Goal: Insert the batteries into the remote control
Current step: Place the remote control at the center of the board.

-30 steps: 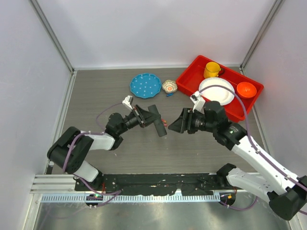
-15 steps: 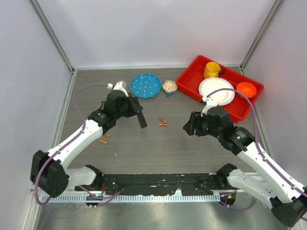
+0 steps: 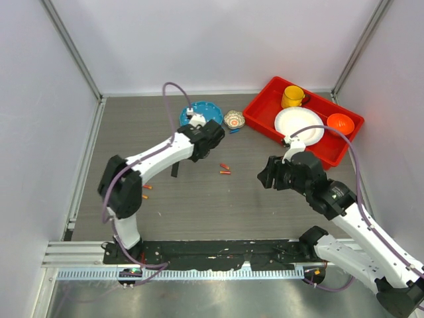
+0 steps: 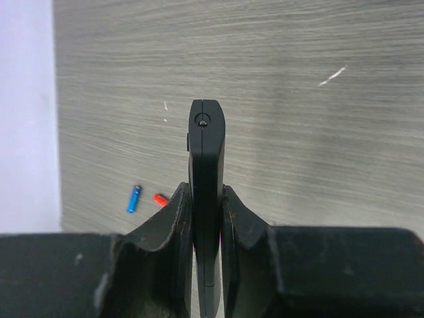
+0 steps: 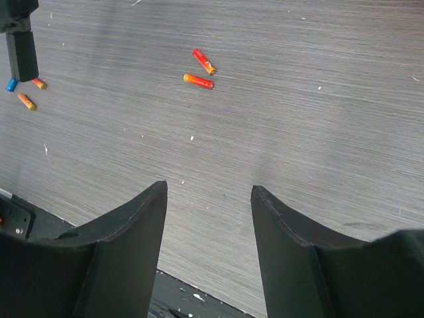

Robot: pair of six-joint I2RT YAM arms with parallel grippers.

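The left gripper (image 4: 205, 193) is clamped on the remote control (image 4: 207, 146). Its two fingers (image 4: 173, 218) pinch the flat faces, and the bar stands edge-on to the wrist camera with its far end pointing at the table (image 5: 298, 99). I cannot tell whether that end touches the wood. The right gripper (image 5: 209, 192) hangs spread and empty over bare table, well apart from the remote.

To do this step well, I would keep the pinch firm and low on the bar, then turn it so the battery bay faces up — none of the views shows that face now. The batteries themselves, orange-red and blue cells, lie on the table.

Counted:
- One remote.
- Four orange-red batteries: a pair (image 5: 199, 81) lying close together mid-table, and two more (image 3: 144, 187) near the left arm.
- Blue batteries: one (image 3: 235, 130) just beside the small patterned bowl (image 3: 234, 119), and another (image 4: 134, 198) in the left wrist view, next to a red one.
- One blue plate (image 3: 201, 117).
- One red tray (image 3: 262, 112) — holding one yellow cup (image 3: 292, 97), one white plate (image 3: 299, 126) and one orange bowl (image 3: 340, 123).
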